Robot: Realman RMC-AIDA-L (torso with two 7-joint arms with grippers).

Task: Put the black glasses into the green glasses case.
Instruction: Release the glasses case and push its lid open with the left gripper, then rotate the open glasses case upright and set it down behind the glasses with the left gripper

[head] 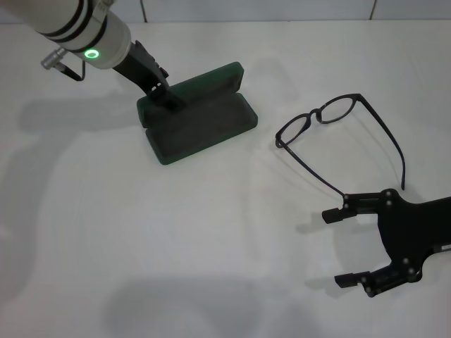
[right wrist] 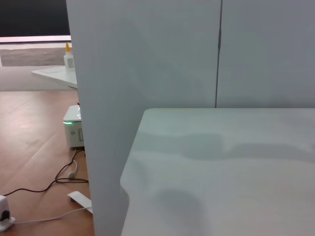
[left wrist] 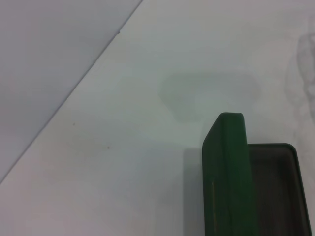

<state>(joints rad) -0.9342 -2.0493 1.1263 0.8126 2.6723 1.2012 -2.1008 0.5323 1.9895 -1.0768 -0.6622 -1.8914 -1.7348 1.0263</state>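
The green glasses case (head: 201, 125) lies open on the white table, slightly left of centre, with its lid (head: 208, 79) standing up behind the tray. My left gripper (head: 161, 91) is at the case's left end, by the lid. The left wrist view shows the lid's edge and part of the lined tray of the case (left wrist: 227, 172). The black glasses (head: 331, 111) lie to the right of the case, temple arms unfolded and pointing toward me. My right gripper (head: 335, 248) is open and empty, just in front of the tip of the nearer temple arm. The right wrist view shows neither object.
The white table (head: 176, 239) runs back to a pale wall panel (right wrist: 147, 73). In the right wrist view a pale panel stands between the table's side edge and a brown floor with cables (right wrist: 39, 182) and a small white device (right wrist: 73, 129).
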